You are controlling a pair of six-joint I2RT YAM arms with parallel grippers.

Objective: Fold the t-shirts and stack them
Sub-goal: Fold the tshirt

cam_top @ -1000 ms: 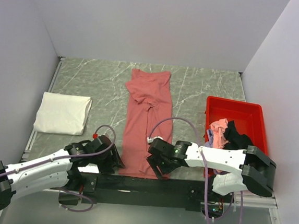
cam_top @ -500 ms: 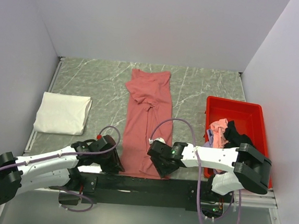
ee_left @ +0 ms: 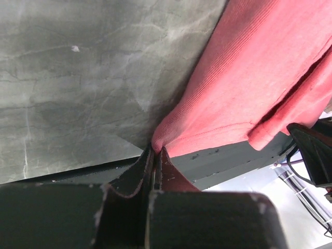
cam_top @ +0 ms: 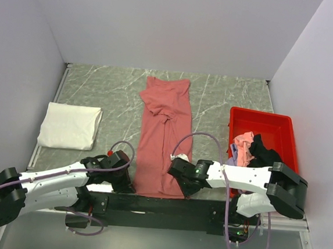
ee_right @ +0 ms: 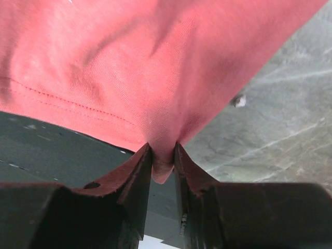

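Grey marbled desk (cam_top: 227, 100) carries the dusty red t-shirt (cam_top: 165, 130), which lies lengthwise down the middle with its hem at the near edge. My left tool (ee_left: 154, 153) is pressed together on the hem's left corner, pinching the fabric. My right tool (ee_right: 163, 155) is closing on a fold of cloth at the right corner. A folded white t-shirt (cam_top: 69, 126) lies well to the left. A pink tee (cam_top: 243, 146) and a black tee (cam_top: 262, 149) sit heaped in the red tray (cam_top: 283, 124) at the right.
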